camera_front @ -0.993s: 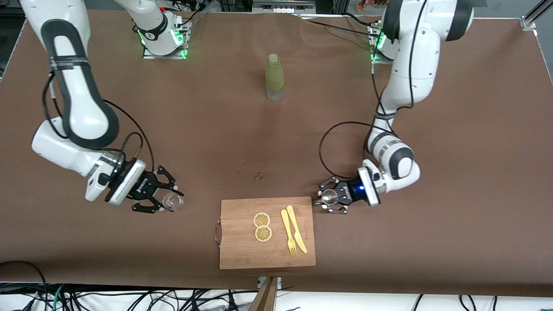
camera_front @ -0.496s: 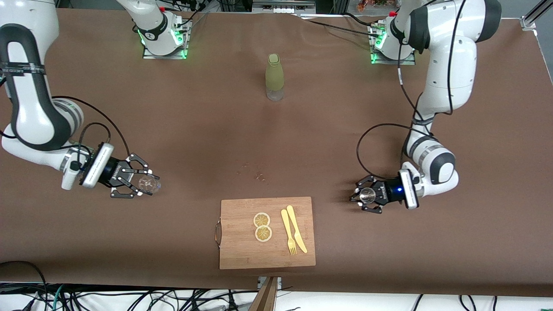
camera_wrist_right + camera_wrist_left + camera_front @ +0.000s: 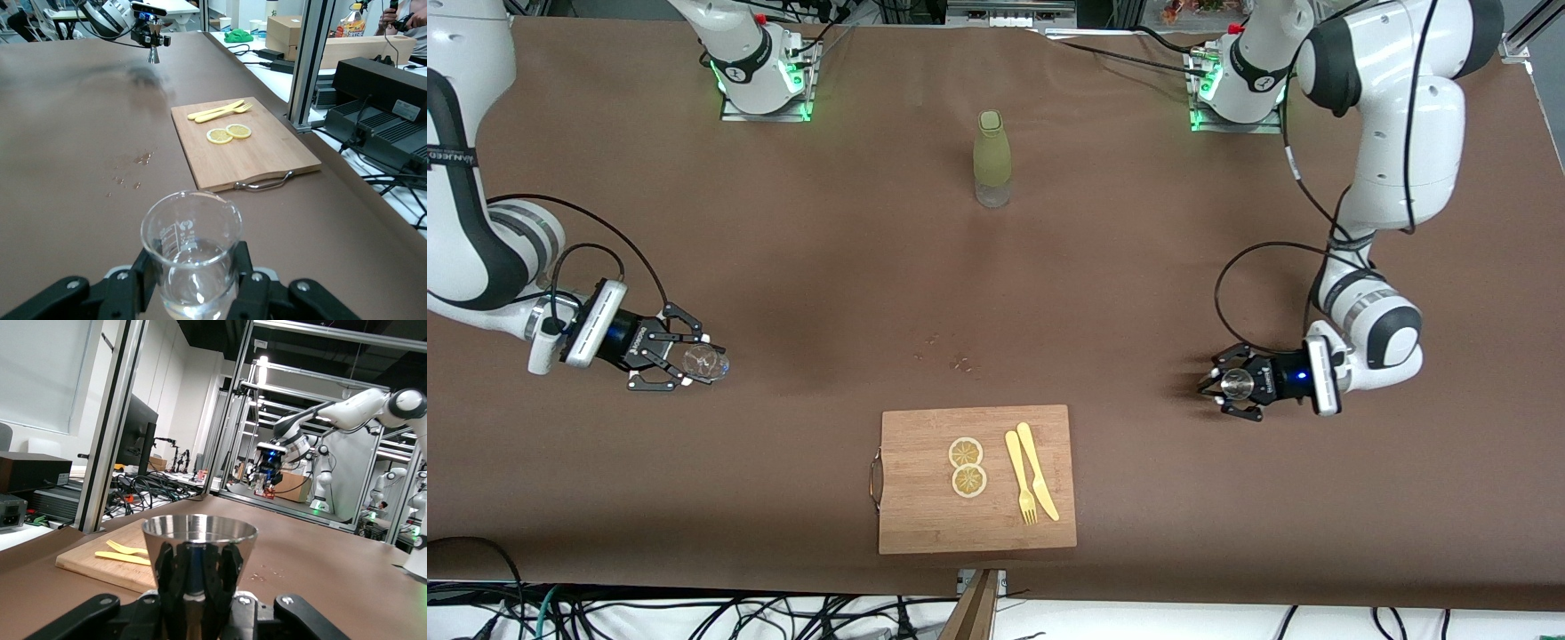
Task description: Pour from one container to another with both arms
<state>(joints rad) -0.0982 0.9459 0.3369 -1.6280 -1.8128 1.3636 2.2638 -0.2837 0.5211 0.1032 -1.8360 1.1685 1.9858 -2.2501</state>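
Observation:
My left gripper is shut on a small shiny metal cup, held upright low over the table toward the left arm's end. In the left wrist view the cup fills the space just above that gripper. My right gripper is shut on a clear glass beaker, upright over the table toward the right arm's end. Some clear liquid lies in the bottom of the beaker, which stands between the right gripper's fingers.
A wooden cutting board lies near the front edge, with two lemon slices and a yellow fork and knife on it. A green bottle stands between the arm bases. Small droplets dot the cloth beside the board.
Both arms have swung apart, away from the cutting board toward their own ends of the table. Each carries its container along, still upright.

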